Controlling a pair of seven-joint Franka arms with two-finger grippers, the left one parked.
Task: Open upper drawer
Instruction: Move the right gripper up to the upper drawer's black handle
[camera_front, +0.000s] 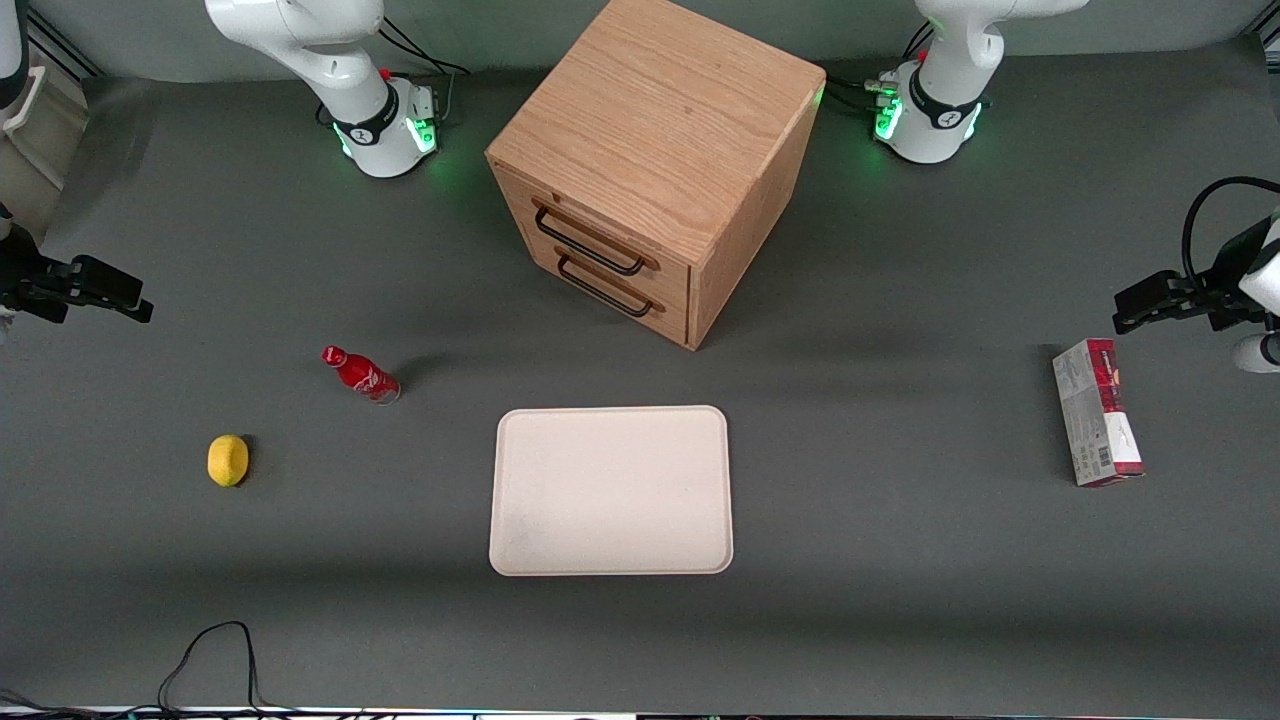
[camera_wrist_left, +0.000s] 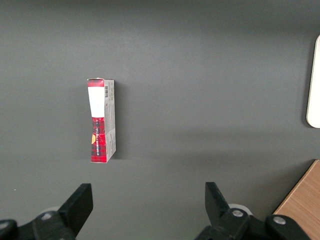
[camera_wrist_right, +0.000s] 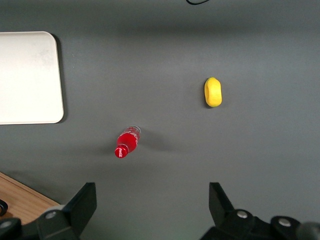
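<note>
The upper drawer (camera_front: 590, 232) sits flush in the oak cabinet (camera_front: 660, 130), its black bar handle (camera_front: 588, 243) just above the lower drawer (camera_front: 612, 285). The claw (camera_front: 125, 297) hangs spread and empty at the working arm's end of the table (camera_front: 900, 560), well apart from the cabinet. In the right wrist view its fingers (camera_wrist_right: 82, 205) stand wide above bare table. A red bottle (camera_front: 361, 374) and a lemon (camera_front: 228, 460) lie between claw and tray (camera_front: 611, 490), with open table around each.
</note>
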